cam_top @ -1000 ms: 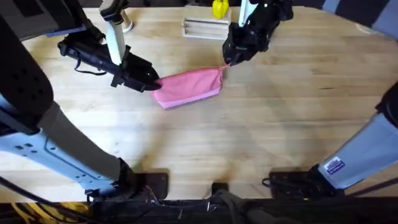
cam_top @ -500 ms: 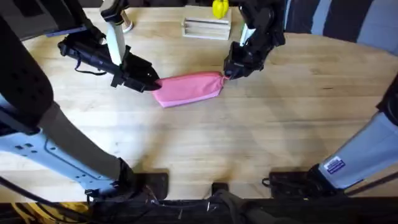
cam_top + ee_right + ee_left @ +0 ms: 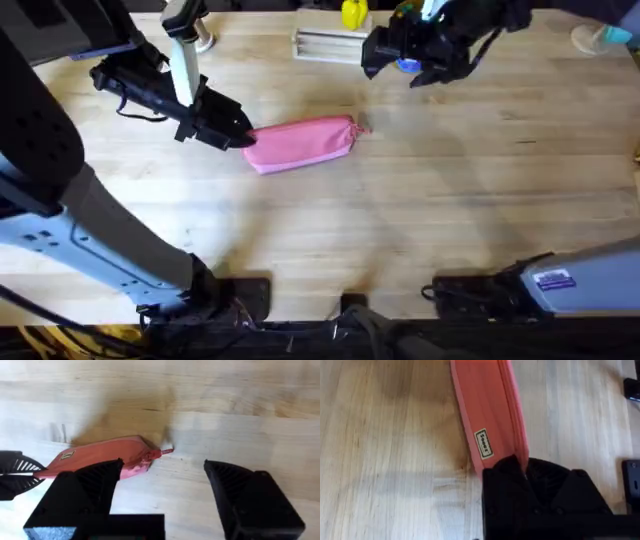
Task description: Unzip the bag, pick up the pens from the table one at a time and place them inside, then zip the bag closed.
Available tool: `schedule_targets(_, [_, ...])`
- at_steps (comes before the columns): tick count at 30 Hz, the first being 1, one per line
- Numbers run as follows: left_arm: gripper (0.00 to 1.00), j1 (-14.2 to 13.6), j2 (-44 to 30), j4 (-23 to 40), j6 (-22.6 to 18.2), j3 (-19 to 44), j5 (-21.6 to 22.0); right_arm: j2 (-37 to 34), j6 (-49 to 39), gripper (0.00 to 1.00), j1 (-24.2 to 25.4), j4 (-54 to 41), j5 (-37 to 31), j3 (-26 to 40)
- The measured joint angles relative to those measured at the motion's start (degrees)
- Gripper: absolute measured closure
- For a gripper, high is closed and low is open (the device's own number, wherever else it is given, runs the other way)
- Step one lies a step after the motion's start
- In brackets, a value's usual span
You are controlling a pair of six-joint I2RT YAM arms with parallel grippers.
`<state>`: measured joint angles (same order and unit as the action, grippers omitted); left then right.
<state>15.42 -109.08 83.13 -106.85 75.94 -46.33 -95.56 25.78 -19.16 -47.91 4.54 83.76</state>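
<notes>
Right now your left gripper (image 3: 243, 137) is clamped on the left end of the bag (image 3: 300, 144), which lies flat on the table (image 3: 420, 220) somewhat toward the far edge, left of the middle. Its small puller (image 3: 362, 128) sticks out at the bag's right end. Your right gripper (image 3: 372, 58) hangs above the table near the far edge, its fingers (image 3: 250, 497) spread wide and holding nothing, well apart from the bag. A white slatted rack (image 3: 328, 45) sits at the far edge just beside it.
</notes>
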Motion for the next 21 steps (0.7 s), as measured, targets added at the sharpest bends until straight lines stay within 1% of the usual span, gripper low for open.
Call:
schedule_targets(1, [0.957,0.00,0.00,0.00,0.00,0.00,0.02,1.43,-0.90,0.045,0.00,-0.46,-0.12,0.12])
schedule_targets(2, [0.957,0.00,0.00,0.00,0.00,0.00,0.02,2.78,-1.49,0.016,0.00,-1.05,-0.25,0.18])
schedule_targets(9, [0.957,0.00,0.00,0.00,0.00,0.00,0.04,8.83,-3.37,0.003,-0.01,-4.64,-0.49,0.18])
schedule_targets(10, [0.928,0.00,0.00,-0.03,-0.17,0.00,0.06,9.36,-3.42,0.003,-0.02,-4.68,-0.49,0.18])
schedule_targets(11, [0.807,0.00,0.00,0.09,-0.21,0.00,0.19,9.82,-3.56,0.003,0.00,-4.69,-0.51,0.18])
schedule_targets(14, [0.332,0.24,0.00,0.28,-0.07,0.00,0.82,10.74,-3.59,0.003,0.00,-4.73,-0.51,0.18])
schedule_targets(16, [0.053,0.29,0.00,0.34,0.15,0.00,1.04,10.83,-3.59,0.003,0.01,-4.83,-0.51,0.19])
schedule_targets(17, [0.020,0.33,0.00,0.42,0.15,0.00,1.15,10.83,-3.59,0.003,0.10,-4.98,-0.51,0.19])
schedule_targets(21, [0.008,0.37,0.00,-0.21,0.18,0.00,1.18,10.97,-5.77,0.003,0.22,-5.76,-0.51,0.18])
